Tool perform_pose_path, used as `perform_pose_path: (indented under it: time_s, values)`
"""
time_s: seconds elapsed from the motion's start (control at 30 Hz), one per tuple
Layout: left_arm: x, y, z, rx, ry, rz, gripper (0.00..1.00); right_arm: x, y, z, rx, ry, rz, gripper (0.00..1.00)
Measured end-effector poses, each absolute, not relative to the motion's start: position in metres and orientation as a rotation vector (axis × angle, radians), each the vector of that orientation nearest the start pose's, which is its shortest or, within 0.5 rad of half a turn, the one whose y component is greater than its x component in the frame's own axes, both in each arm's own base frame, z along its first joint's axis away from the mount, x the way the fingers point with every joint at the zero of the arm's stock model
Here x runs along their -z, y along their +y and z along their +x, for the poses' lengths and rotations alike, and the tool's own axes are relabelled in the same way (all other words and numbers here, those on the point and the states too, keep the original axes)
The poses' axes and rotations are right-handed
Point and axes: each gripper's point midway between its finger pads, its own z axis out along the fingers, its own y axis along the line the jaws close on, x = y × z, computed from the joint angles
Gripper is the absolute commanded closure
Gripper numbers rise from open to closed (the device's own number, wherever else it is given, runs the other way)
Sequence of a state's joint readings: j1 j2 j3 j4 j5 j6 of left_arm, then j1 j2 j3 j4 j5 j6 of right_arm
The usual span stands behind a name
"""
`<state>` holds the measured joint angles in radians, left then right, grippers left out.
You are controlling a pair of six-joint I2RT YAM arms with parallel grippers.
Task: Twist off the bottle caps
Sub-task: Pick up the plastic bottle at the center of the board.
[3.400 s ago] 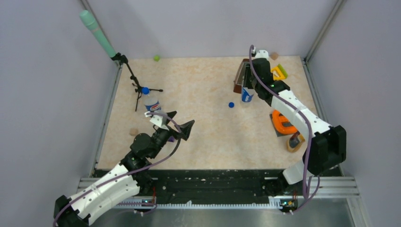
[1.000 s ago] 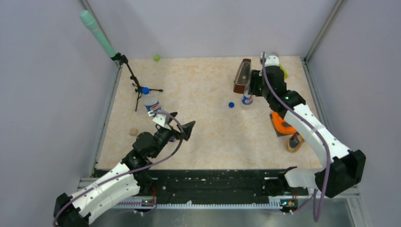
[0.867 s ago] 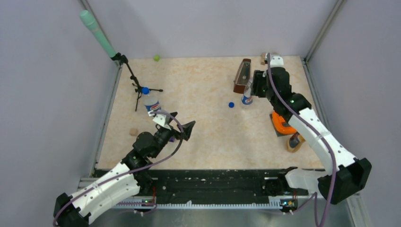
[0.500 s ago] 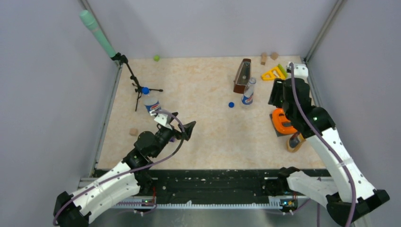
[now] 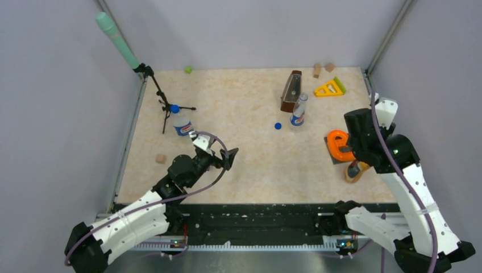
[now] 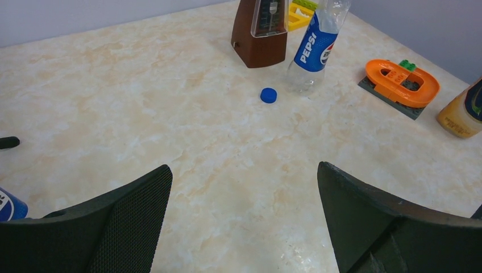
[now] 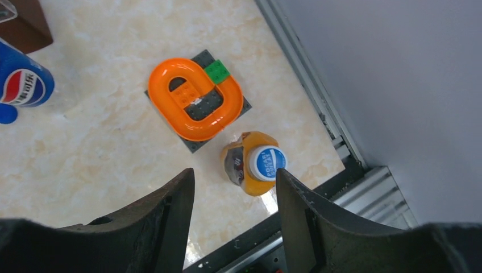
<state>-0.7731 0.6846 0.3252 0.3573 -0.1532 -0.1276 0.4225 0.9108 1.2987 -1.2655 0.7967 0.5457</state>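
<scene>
Hanging with its jaws partway apart and nothing clamped between them, the right gripper [image 7: 234, 177] looks down on the pale white-blue cap [image 7: 268, 162], which sits screwed onto an orange bottle [image 7: 256, 186] near the right edge of the table [image 5: 250, 170]. Just beside that bottle lies an orange ring toy [image 7: 193, 105] on a grey baseplate, a green brick at one corner. Across the table, the left gripper [image 5: 224, 156] hovers low over the near left area, its black fingers [image 6: 131, 199] spread as wide as they go and holding nothing. It faces a loose dark blue cap [image 6: 269, 95] lying flat on the marbled surface, just beside an uncapped Pepsi bottle [image 6: 315, 45] that stands upright next to a brown metronome [image 6: 260, 31]. A second dark blue cap [image 5: 174, 108] tops another bottle [image 5: 182, 125] at the far left, close to the tripod feet of a microphone stand [image 5: 162, 99] carrying a teal microphone [image 5: 116, 40]. A yellow triangle [image 5: 328, 88] rests near the back right corner.
</scene>
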Motion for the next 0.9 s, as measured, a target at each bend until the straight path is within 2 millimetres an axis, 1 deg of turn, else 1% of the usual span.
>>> perform_pose_path:
  time_s: [0.17,0.33,0.43,0.5,0.53,0.63,0.73,0.9]
  values:
    - [-0.204,-0.207,0.24,0.589,1.566,0.408,0.02,-0.282,-0.042,0.187,0.506,2.138,0.496,0.46]
    - [-0.205,-0.208,0.238,0.598,1.562,0.416,0.02,-0.276,-0.042,0.189,0.53,2.143,0.528,0.46]
    - [-0.207,-0.208,0.238,0.599,1.555,0.416,0.02,-0.261,-0.043,0.189,0.56,2.153,0.548,0.43]
    - [-0.21,-0.207,0.237,0.602,1.545,0.413,0.02,-0.253,-0.045,0.187,0.579,2.157,0.561,0.43]
    - [-0.212,-0.207,0.237,0.604,1.54,0.411,0.02,-0.252,-0.046,0.186,0.583,2.154,0.568,0.43]
    - [-0.215,-0.207,0.236,0.61,1.529,0.408,0.02,-0.257,-0.05,0.185,0.572,2.109,0.604,0.37]
    - [-0.215,-0.208,0.236,0.614,1.528,0.412,0.01,-0.262,-0.055,0.182,0.566,2.066,0.647,0.37]
    - [-0.215,-0.209,0.235,0.622,1.526,0.418,0.02,-0.263,-0.058,0.182,0.571,2.044,0.683,0.39]
